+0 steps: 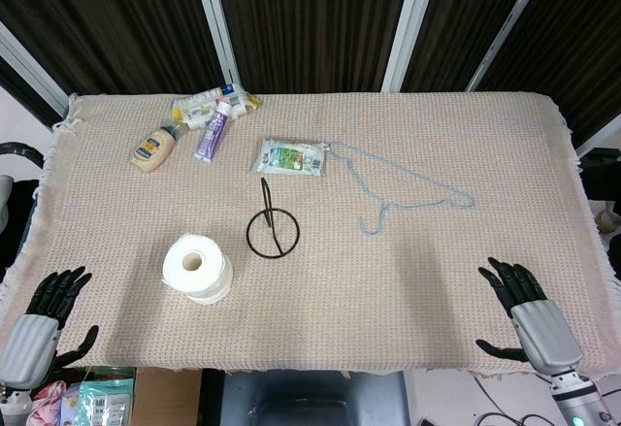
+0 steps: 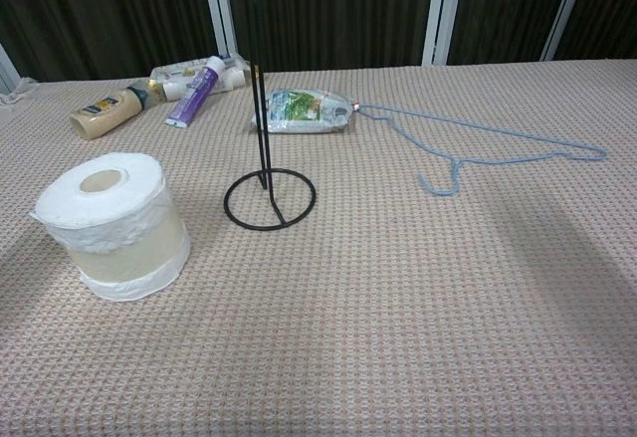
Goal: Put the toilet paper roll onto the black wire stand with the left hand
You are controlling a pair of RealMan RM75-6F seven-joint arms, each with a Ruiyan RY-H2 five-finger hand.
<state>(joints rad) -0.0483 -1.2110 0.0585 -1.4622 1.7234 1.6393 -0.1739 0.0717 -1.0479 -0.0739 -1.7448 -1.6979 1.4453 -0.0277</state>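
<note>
Head view: my left hand (image 1: 44,314) hovers empty, fingers spread, at the table's near-left corner; toilet paper roll (image 1: 197,268) stands core-up ahead-right, beside the black wire stand (image 1: 272,224).

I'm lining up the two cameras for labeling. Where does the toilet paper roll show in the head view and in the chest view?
Head view: toilet paper roll lies lower left of centre, standing on end, just left of the black wire stand.
Chest view: the roll sits at the left, again left of the stand.
Shared landmark: the blue wire hanger, right of the stand in both.
</note>
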